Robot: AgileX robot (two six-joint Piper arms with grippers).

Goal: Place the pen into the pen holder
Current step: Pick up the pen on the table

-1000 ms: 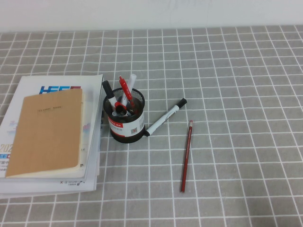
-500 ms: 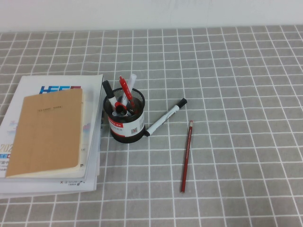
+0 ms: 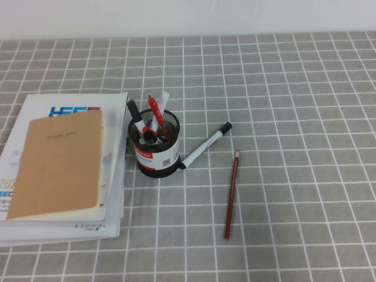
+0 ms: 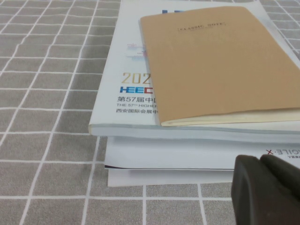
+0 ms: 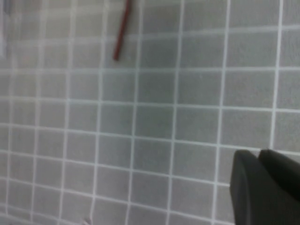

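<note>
The pen, a long thin dark-red stick with a pale tip, lies on the checked cloth to the right of the pen holder. The holder is a black mesh cup with a white-and-red label, and several pens stand in it. Part of the pen also shows in the right wrist view. Neither gripper shows in the high view. My left gripper is shut and empty, low over the cloth by the front edge of a book stack. My right gripper is shut and empty over bare cloth, well short of the pen.
A white marker with a black cap lies between the holder and the pen, touching the holder's base. A stack of white booklets with a tan notebook on top lies left of the holder; it also shows in the left wrist view.
</note>
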